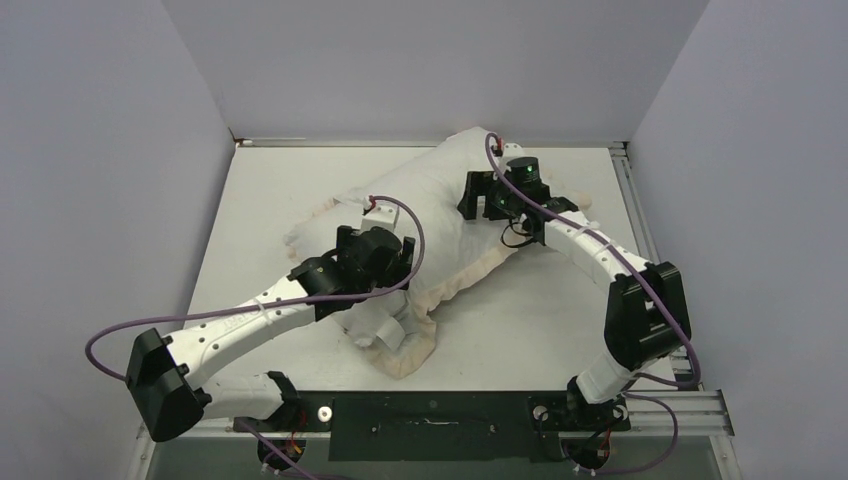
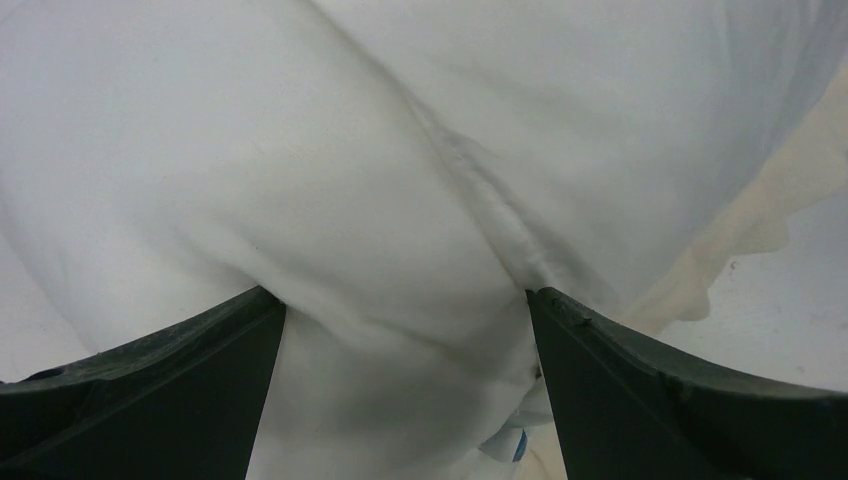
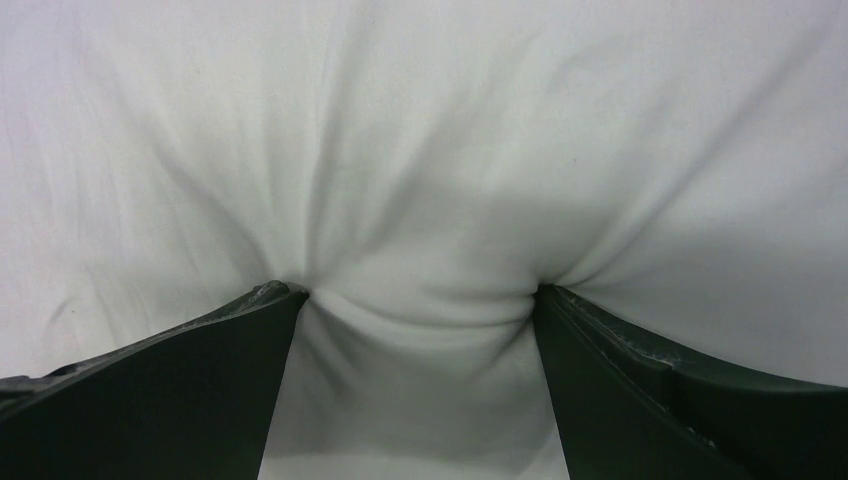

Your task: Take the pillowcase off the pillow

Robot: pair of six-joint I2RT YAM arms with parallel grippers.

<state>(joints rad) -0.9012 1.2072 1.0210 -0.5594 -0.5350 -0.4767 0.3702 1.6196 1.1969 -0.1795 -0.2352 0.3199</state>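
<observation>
My left gripper [image 2: 402, 296], jaws apart, presses into the pillowcase [image 1: 405, 358] at the near end of the pillow [image 1: 445, 175]. My right gripper [image 3: 415, 293], jaws also apart, digs into white fabric toward its far end. The pillow lies diagonally on the counter [image 1: 265, 185].

The left tool [image 2: 400, 300] is spread wide, with both fingers [image 2: 180, 390] pressed into the white pillowcase [image 2: 300, 180]. A diagonal seam [image 2: 480, 190] runs to the right finger. Cream frill [image 2: 770, 200] at right, over the grey table [image 2: 790, 310]. Small tag [image 2: 505, 445] at bottom.

The pillowcase [image 1: 440, 200] is smooth matt cloth; the fingers [image 2: 180, 380] look like matt plastic.
</observation>
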